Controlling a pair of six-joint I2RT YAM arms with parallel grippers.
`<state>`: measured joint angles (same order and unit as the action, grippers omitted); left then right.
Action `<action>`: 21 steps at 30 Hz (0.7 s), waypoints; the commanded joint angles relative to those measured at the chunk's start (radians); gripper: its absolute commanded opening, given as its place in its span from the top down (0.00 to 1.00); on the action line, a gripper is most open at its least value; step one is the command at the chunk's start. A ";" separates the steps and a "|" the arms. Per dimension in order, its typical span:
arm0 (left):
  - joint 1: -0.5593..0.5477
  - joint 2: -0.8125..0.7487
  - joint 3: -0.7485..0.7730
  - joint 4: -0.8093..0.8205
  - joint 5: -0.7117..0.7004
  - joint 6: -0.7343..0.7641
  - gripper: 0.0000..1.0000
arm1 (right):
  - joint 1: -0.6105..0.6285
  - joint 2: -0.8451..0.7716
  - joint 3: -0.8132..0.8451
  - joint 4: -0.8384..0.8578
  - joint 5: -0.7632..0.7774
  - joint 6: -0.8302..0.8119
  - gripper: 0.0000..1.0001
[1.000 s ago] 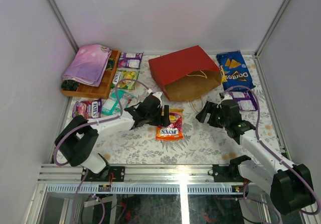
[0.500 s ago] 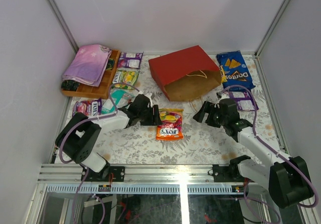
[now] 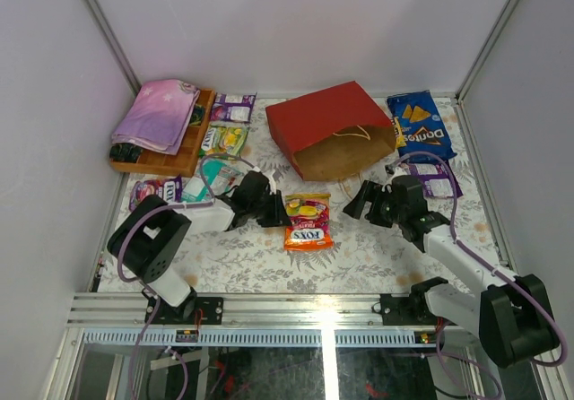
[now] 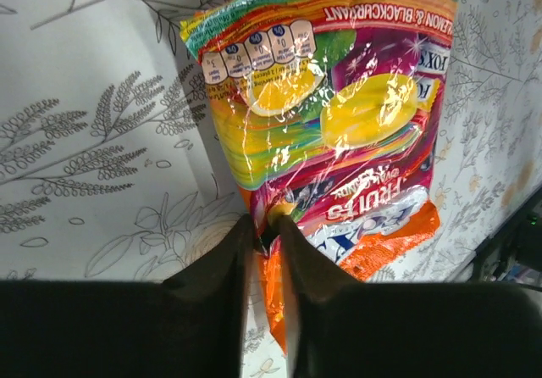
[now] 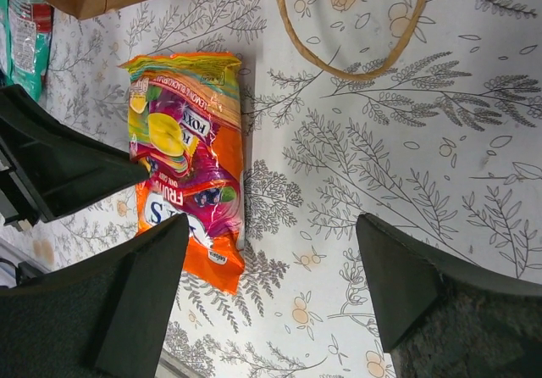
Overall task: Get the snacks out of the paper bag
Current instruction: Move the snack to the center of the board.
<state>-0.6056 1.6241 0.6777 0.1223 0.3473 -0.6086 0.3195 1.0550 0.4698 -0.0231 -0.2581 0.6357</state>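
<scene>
Before the paper bag, left jaws pinch the candy bag's edge; right jaws gape.

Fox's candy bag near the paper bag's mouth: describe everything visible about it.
The candy bag is a glossy, crinkled plastic packet, orange at its near end, with yellow-green and magenta fruit artwork and Fox's lettering. It lies flat, face up, on the leaf-patterned table cover, just in front of the paper bag, not touching it. The left gripper pinches its long edge on that arm's side; the open right gripper is apart from it.
</scene>
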 commanded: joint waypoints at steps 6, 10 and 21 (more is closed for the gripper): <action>0.075 -0.038 -0.018 -0.060 -0.096 -0.017 1.00 | -0.006 0.041 0.018 0.069 -0.064 -0.008 0.13; 0.143 -0.077 -0.032 -0.104 -0.119 -0.020 1.00 | -0.007 0.051 0.024 0.072 -0.070 -0.014 0.13; 0.244 -0.192 -0.001 -0.332 -0.296 0.001 1.00 | -0.007 0.088 0.032 0.093 -0.095 -0.021 0.13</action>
<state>-0.3702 1.4731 0.6540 -0.0895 0.1810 -0.6277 0.3176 1.1313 0.4702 0.0139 -0.3172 0.6292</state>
